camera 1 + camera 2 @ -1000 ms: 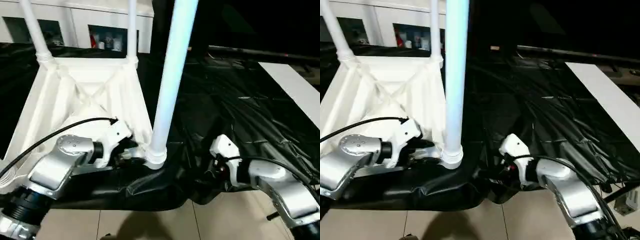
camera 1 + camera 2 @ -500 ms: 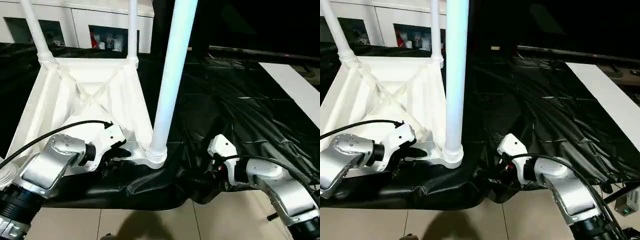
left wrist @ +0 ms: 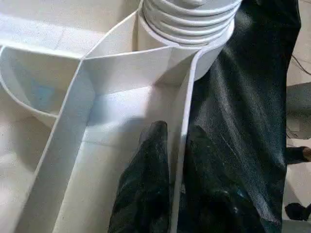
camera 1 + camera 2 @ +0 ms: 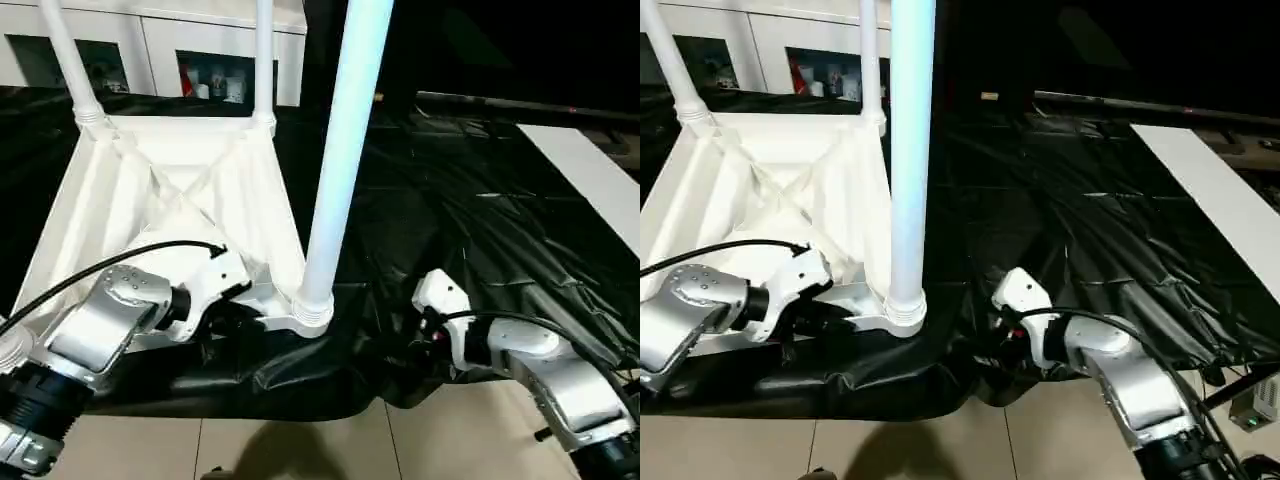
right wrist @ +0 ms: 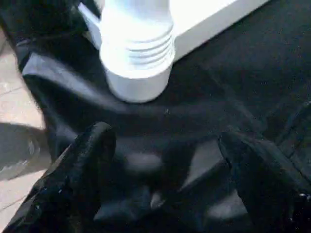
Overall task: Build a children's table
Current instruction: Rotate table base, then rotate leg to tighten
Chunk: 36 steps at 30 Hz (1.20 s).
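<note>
The children's table (image 4: 170,200) is lying upside down on the left part of the black-sheeted work table (image 4: 480,200), ribbed underside facing up, its long axis running away from the robot toward the white cabinet (image 4: 200,40). The legs are standing vertical, pointing straight up out of the rounded corner sockets: two far legs (image 4: 70,60) at the far edge, and one near pale-blue leg (image 4: 340,150), a smooth round tube with a ringed collar at its base, rising from the near right corner socket (image 4: 312,312). The top is glossy white plastic with crossing diagonal ribs and thin upright walls.

The left gripper (image 3: 167,194) is pinching the thin white rim wall of the table just beside that near socket; one black finger (image 3: 146,184) is sitting inside the rim, the other outside against the sheet, the gap narrow and filled by the wall.

The sheet is shiny, creased black plastic, bunching at the table's near edge.

The right gripper (image 5: 165,179) is hovering low over the sheet, near the socket but apart from it, fingers (image 5: 82,165) spread wide and holding nothing.
</note>
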### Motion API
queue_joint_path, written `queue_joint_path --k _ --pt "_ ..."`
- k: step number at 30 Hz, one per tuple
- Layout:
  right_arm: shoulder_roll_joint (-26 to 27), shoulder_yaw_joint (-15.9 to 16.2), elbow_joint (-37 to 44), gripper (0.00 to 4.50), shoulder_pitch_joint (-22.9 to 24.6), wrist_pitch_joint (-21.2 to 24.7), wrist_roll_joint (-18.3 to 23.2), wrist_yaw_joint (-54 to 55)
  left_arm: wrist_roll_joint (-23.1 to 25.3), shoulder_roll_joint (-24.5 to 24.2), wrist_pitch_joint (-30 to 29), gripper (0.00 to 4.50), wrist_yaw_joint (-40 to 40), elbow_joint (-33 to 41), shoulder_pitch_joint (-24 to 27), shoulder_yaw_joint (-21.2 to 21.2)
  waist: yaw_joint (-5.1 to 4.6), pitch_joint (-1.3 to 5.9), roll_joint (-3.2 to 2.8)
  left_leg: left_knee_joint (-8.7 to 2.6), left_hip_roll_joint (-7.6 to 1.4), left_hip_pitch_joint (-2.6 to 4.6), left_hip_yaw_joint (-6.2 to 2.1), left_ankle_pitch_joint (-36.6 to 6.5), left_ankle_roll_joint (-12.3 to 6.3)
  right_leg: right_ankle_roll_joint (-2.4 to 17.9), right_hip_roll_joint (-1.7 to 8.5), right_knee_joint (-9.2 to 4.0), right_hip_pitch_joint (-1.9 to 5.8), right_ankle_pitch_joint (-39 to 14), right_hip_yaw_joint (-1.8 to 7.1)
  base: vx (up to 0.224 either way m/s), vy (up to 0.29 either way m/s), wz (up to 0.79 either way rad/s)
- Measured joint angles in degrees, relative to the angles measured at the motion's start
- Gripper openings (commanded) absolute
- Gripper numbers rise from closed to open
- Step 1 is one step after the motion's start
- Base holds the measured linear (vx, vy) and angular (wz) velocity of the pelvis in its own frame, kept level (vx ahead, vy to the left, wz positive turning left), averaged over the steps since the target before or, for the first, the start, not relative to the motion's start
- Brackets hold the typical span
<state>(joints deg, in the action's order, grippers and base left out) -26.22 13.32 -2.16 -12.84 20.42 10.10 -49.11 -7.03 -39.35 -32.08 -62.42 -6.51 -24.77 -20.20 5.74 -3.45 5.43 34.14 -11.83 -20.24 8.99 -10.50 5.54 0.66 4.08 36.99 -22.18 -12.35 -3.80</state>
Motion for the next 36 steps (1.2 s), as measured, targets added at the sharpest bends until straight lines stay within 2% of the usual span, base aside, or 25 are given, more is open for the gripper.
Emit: queue_joint_path --k 1,2,3,6,7,14,25,26,30,36 --pt "0.9 -0.5 -0.8 3.81 -0.6 -0.4 0.0 0.6 0.2 0.4 0.1 0.30 0.1 -0.1 -0.2 -0.2 0.01 0.00 -0.01 0.00 0.00 0.00 0.00 0.0 0.00 0.0 0.01 0.00 0.00 0.0 0.00 0.000 0.000 0.00" --pt "1.9 -1.3 -1.3 4.07 -1.2 -0.6 0.4 0.9 0.5 1.2 0.4 0.29 0.2 -0.5 -0.5 -0.4 0.03 0.01 -0.01 0.00 0.00 -0.01 0.03 0.0 0.00 -0.1 0.03 0.00 0.01 0.0 0.00 0.000 0.000 0.00" --pt "2.4 -1.5 -1.4 4.14 -1.4 -0.6 0.8 1.0 0.7 1.7 0.5 0.15 0.2 -0.6 -0.7 -0.8 0.05 0.01 -0.01 0.00 0.00 0.00 0.04 0.0 0.00 -0.1 0.05 -0.01 0.03 -0.1 0.00 0.000 0.000 0.00" --pt "3.1 -1.7 -1.9 4.24 -1.7 -0.6 1.7 0.1 1.2 3.6 1.1 0.03 0.3 -1.0 -1.4 -1.7 0.04 0.03 0.02 0.00 0.01 0.01 0.13 0.0 0.00 -0.1 0.10 -0.03 0.08 0.0 0.01 0.000 0.000 0.00" --pt "3.1 -1.6 -2.4 4.44 -1.7 -0.7 1.6 -0.1 1.4 4.2 1.0 0.00 0.6 -1.1 -1.7 -2.2 0.05 0.03 0.02 0.00 0.01 0.02 0.16 0.0 -0.01 -0.1 0.12 -0.02 0.09 0.0 0.03 0.000 0.000 0.00" --pt "5.2 -1.5 -8.2 4.44 -5.5 -3.8 0.7 0.4 3.4 8.0 1.8 0.00 1.5 -4.5 -4.4 -3.3 0.13 0.04 -0.07 -0.19 -0.01 0.04 0.43 0.0 -0.01 -0.2 0.19 -0.01 0.10 -0.1 0.05 0.000 0.000 0.00" --pt "9.8 -1.3 -16.7 4.44 -9.9 -7.5 0.3 1.9 4.5 9.4 3.1 0.00 1.2 -5.7 -5.2 -3.9 0.72 0.03 -0.20 -0.23 -0.03 -0.11 0.63 0.0 -0.02 -0.2 0.29 -0.03 0.10 -0.1 0.15 0.000 0.000 0.00" --pt "10.3 -1.4 -17.5 4.29 -10.4 -7.9 0.3 2.0 4.6 9.5 3.3 0.00 1.2 -5.8 -5.2 -3.9 0.72 0.03 -0.21 -0.23 -0.03 -0.11 0.65 0.0 -0.02 -0.2 0.30 -0.03 0.10 -0.1 0.17 0.000 0.000 0.00" --pt "10.9 -1.6 -19.2 4.19 -10.7 -8.8 0.4 1.6 4.6 9.7 3.6 0.00 1.2 -6.1 -5.3 -3.9 0.72 0.03 -0.25 -0.25 -0.03 -0.15 0.66 0.0 -0.02 -0.2 0.30 -0.03 0.11 -0.1 0.18 0.000 0.000 0.00" --pt "11.0 -1.6 -20.4 3.66 -10.7 -10.0 0.7 0.9 5.0 9.9 3.8 0.00 1.2 -6.3 -5.3 -3.8 0.72 0.04 -0.27 -0.27 -0.03 -0.19 0.66 0.0 -0.02 -0.3 0.31 -0.03 0.11 -0.2 0.19 0.000 0.000 0.00"
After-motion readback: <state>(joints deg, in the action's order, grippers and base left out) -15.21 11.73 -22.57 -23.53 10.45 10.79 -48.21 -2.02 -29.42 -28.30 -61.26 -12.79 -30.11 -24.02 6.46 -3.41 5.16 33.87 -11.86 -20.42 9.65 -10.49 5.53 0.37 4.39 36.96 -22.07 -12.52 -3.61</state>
